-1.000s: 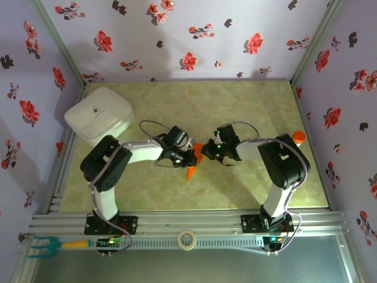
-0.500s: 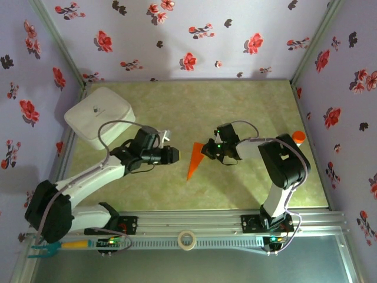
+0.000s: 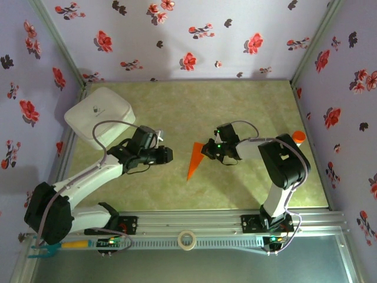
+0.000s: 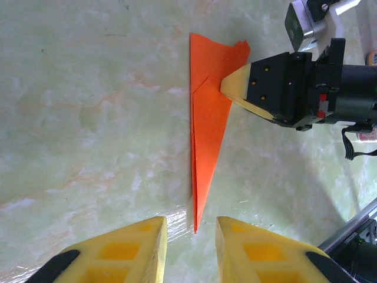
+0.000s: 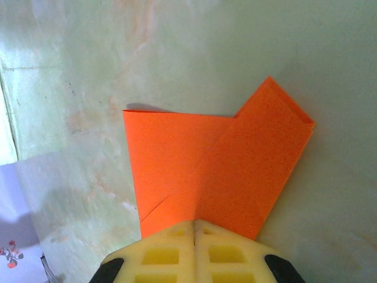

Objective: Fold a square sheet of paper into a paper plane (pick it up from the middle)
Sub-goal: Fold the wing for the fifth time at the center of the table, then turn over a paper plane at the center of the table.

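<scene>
Green marbled table (image 3: 235, 106) carries the orange plane (image 4: 206, 124), lying flat mid-table, nose toward the table's front edge. Left fingers stand narrowly apart, empty, well above the table, left of the plane. My right gripper (image 5: 193, 227) is closed, pinching the plane's wide tail.
</scene>
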